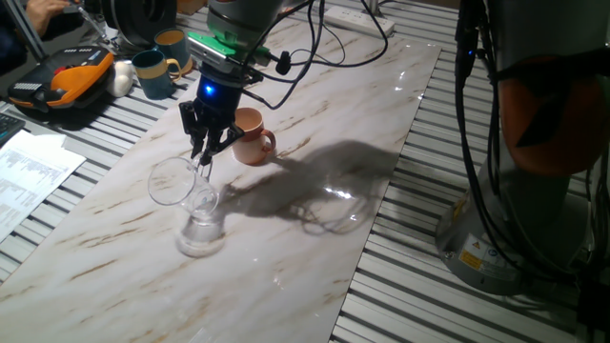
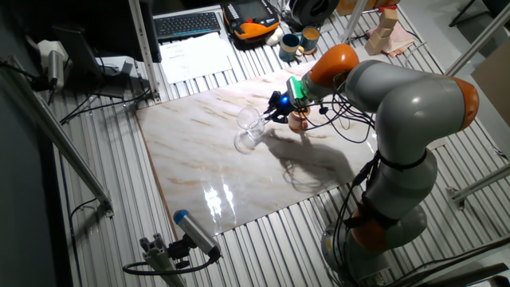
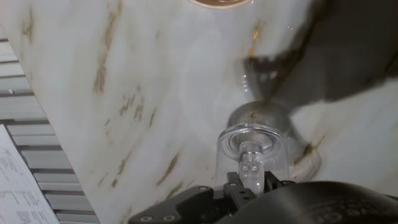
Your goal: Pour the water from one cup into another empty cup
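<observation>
Marble slab (image 1: 286, 219), pale with brown veins, lies on a slatted metal table (image 1: 419, 286) in a cluttered workshop with cables and dim light. Everything below is placed relative to the glass mug (image 1: 191, 205), which is held tilted in the air above the slab.

Beyond the glass mug, just past the gripper (image 1: 205, 152), stands the terracotta mug (image 1: 251, 136), upright, its handle turned to the right in one fixed view. Farther back, off the slab, are a teal mug (image 1: 152, 73) and a second mug (image 1: 172, 43) behind it, an orange and black case (image 1: 62, 81), and printed papers (image 1: 29, 176) out to the left. The robot's grey base (image 2: 390, 199) rises at the far right.

The glass mug leans strongly, its long axis slanting: thick base clear of the slab, open mouth up and to the left, away from the terracotta mug. Water is too faint to make out. The jaws are clenched on the glass mug's clear handle (image 3: 250, 163), seen between them in the hand view.
</observation>
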Robot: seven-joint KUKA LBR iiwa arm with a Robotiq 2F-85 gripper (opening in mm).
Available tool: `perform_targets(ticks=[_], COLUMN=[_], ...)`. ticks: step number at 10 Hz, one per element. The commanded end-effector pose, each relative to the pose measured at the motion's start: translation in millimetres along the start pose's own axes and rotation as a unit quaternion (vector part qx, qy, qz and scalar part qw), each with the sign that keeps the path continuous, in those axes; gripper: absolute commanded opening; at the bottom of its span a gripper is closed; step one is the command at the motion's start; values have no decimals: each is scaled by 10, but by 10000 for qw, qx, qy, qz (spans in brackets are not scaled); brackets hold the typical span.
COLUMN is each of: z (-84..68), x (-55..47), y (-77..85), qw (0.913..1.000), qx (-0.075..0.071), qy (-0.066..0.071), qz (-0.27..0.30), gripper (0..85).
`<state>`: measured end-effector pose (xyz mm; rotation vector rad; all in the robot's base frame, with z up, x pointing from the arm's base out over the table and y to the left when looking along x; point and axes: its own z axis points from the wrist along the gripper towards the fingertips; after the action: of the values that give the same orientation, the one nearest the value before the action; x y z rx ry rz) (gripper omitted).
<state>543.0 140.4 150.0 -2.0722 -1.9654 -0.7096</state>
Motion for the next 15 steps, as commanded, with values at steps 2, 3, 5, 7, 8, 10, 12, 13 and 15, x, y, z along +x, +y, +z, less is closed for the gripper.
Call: perform_targets(ticks=[2, 3, 5, 7, 8, 10, 12, 13, 15], z=[0, 0, 0, 0, -1, -2, 7, 11, 14], x=[1, 1, 1, 1, -7, -10, 1, 27, 84], y=[-1, -1, -1, -1, -2, 0, 7, 19, 64], qw=[10000, 10000, 10000, 10000, 10000, 10000, 9999, 9999, 9999], qx=[8, 27, 42, 38, 42, 42, 98, 98, 94], qy=[-14, -29, -21, -6, 27, -6, -47, -22, -66], qz=[-4, -14, -26, -16, -17, 4, -25, -20, -7], gripper=[0, 0, 0, 0, 0, 0, 0, 0, 0])
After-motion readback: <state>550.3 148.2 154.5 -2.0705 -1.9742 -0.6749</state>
